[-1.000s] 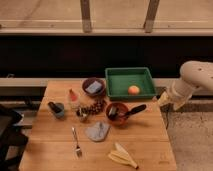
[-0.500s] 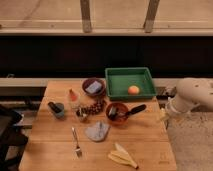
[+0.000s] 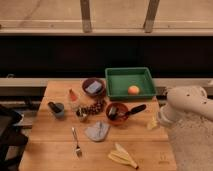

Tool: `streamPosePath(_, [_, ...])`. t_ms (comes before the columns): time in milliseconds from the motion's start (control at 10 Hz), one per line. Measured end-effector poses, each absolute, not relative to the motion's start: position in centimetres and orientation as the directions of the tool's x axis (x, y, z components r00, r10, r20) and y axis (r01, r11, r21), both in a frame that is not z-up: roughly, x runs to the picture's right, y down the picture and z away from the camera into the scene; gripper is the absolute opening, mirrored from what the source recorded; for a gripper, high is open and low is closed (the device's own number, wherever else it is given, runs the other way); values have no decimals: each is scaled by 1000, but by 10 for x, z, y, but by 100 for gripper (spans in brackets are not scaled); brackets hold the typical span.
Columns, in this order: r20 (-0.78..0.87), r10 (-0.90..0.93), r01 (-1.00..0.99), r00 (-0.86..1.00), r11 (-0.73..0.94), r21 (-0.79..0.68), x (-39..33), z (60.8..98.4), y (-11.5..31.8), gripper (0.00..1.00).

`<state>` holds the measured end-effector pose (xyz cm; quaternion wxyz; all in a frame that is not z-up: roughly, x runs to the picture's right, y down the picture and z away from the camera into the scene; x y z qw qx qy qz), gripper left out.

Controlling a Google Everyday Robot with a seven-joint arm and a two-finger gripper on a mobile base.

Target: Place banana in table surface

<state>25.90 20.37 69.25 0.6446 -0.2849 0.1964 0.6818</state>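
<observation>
The pale yellow banana (image 3: 123, 156) lies flat on the light wooden table surface (image 3: 50, 150), near the front edge and right of centre, with its pointed ends splayed. My white arm (image 3: 186, 104) reaches in from the right. My gripper (image 3: 152, 123) hangs low over the table's right edge, apart from the banana and up and to the right of it. Nothing shows in the gripper.
A green tray (image 3: 116, 83) holding an orange fruit (image 3: 133, 90) sits at the back right. A reddish bowl with a black utensil (image 3: 118, 111), a grey cloth (image 3: 96, 131), a fork (image 3: 76, 142), grapes (image 3: 93, 107), a dark mug (image 3: 57, 109) and a purple bowl (image 3: 94, 87) fill the middle. A black chair (image 3: 7, 131) stands at the left.
My arm has dropped lower at the table's right side and the gripper has come down toward the right edge. The banana and the other objects have not moved.
</observation>
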Motion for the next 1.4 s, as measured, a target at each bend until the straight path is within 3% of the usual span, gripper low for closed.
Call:
streamPosePath(500, [-643,753,-984,142,34,-177,204,673,246,62])
streamPosePath(900, [-645,750,-983,149,40,-180,202,673,248,62])
streamPosePath(1400, [-690,689,-969,223,83,-231,170,685,290,62])
